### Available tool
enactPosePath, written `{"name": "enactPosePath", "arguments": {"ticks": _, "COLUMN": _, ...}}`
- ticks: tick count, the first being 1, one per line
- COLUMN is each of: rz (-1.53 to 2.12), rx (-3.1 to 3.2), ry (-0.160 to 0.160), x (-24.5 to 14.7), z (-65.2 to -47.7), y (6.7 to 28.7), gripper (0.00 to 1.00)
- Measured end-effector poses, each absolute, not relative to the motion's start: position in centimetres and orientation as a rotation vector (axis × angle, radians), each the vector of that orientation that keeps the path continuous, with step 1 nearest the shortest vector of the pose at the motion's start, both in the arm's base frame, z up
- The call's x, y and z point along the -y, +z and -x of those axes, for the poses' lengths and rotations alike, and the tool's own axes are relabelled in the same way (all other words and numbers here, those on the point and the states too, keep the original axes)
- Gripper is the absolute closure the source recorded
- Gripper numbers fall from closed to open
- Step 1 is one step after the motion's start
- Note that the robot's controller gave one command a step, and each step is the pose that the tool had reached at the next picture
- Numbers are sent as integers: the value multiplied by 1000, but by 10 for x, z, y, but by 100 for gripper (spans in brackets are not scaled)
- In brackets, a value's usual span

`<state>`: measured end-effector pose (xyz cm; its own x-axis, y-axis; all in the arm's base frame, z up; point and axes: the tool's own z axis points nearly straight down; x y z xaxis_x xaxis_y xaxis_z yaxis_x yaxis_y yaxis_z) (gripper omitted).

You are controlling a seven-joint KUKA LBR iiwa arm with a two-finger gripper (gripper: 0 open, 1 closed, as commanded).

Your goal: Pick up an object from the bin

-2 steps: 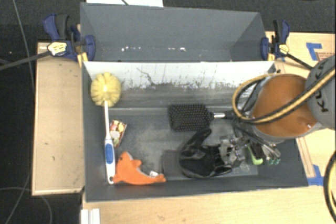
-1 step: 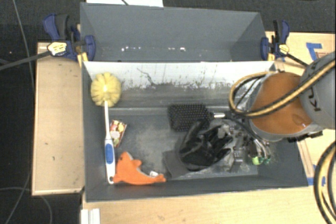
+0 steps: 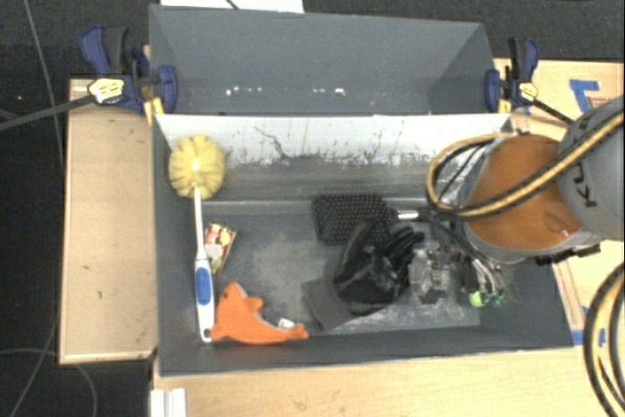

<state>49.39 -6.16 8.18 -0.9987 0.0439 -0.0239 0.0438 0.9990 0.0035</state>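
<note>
- The gripper (image 3: 436, 274) hangs low in the right half of the bin (image 3: 391, 349), right beside a crumpled black thing (image 3: 363, 276) near the front wall; whether it is open cannot be told.
- Bare floor separates that black thing from the yellow-headed brush (image 3: 197, 167) along the left wall.
- An orange thing (image 3: 249, 319) lies in the front-left corner.

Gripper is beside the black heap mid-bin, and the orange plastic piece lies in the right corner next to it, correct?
Not quite. The camera view shows the orange plastic piece in the bin's lower left corner, by the end of the brush. The gripper is beside the black heap.
</note>
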Motion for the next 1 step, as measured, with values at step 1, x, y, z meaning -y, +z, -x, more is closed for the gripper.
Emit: {"name": "enactPosePath", "arguments": {"ticks": 1, "rz": -68, "rx": -3117, "ry": 5, "x": 61, "z": -494, "y": 82, "gripper": 0}}
